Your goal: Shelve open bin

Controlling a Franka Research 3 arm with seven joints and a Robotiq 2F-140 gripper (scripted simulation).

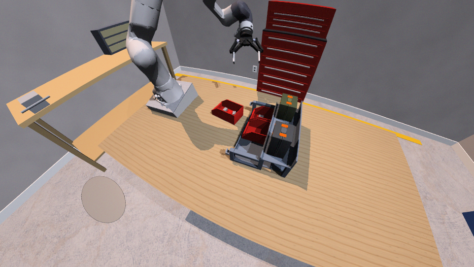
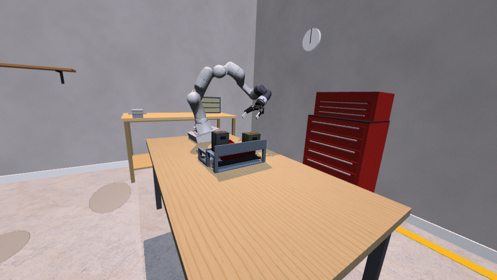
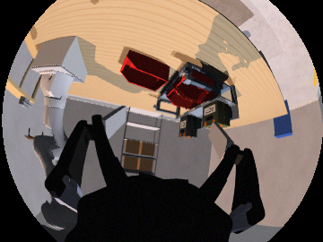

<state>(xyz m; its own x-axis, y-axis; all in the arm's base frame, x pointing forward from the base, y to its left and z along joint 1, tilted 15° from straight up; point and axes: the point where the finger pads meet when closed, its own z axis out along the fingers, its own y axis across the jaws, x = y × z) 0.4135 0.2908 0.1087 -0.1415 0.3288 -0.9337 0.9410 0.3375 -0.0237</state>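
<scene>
The open red bin (image 1: pixel 227 116) (image 3: pixel 145 71) stands level on the table between the robot base and the shelf, with small grey parts inside. The grey-blue shelf (image 2: pixel 239 146) holds two red bins in a row, a near one (image 1: pixel 255 129) and a far one (image 1: pixel 262 112). They look level, open fronts toward the robot base's side. The free place (image 1: pixel 249 147) is at the row's near end in the top view. My gripper (image 1: pixel 246 61) (image 2: pixel 250 117) (image 3: pixel 169 121) is wide open and empty, high above the table and away from the bins. The shelf's back board hides most of the row in the exterior view.
A dark grey case (image 1: pixel 281 141) (image 2: pixel 220 139) (image 3: pixel 187 127) and a green case (image 1: pixel 287 108) (image 2: pixel 251 137) (image 3: pixel 216 115) stand on the shelf's rear part, behind the bins. A tall red drawer cabinet (image 1: pixel 291 56) (image 2: pixel 344 139) stands beyond the table.
</scene>
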